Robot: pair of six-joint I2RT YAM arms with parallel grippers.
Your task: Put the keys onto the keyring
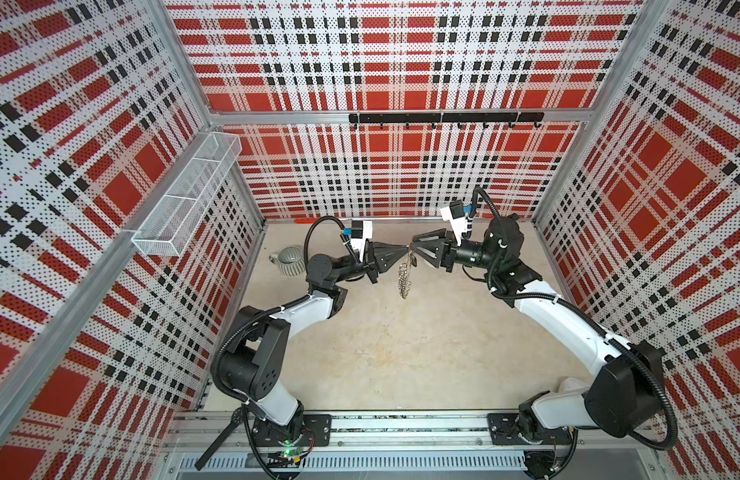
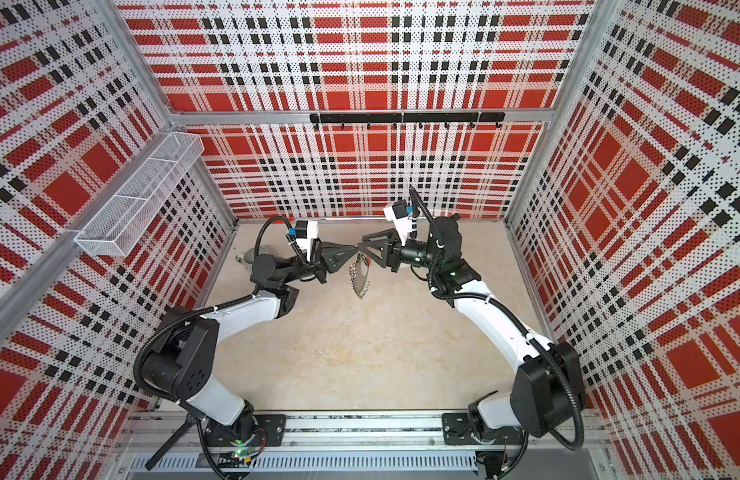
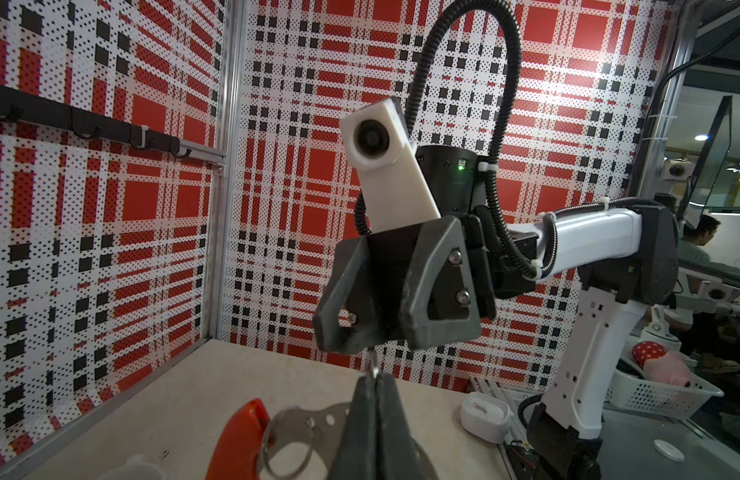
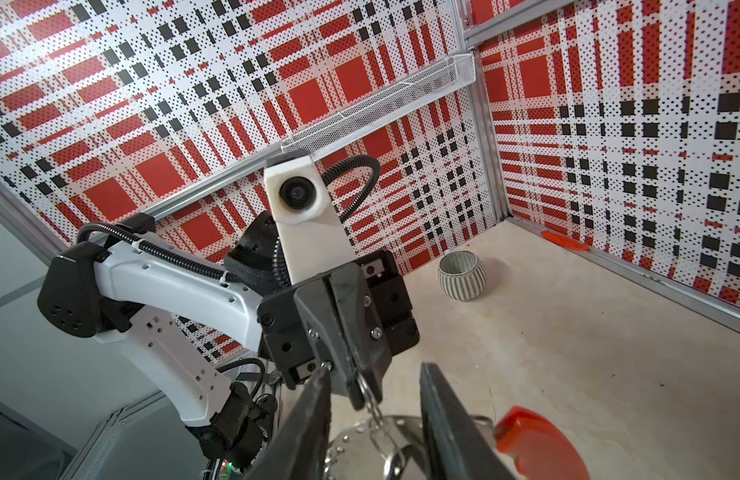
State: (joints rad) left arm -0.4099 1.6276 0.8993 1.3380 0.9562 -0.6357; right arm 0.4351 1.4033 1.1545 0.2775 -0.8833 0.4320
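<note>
My left gripper (image 1: 403, 248), clamped on a small wire ring (image 4: 365, 390) at the keyring's (image 1: 404, 278) top, hangs the hoop clear above the middle of the desk, evidently presenting it to my right gripper (image 1: 414, 248), whose jaws stand apart around that ring; the keys I cannot make out.
</note>
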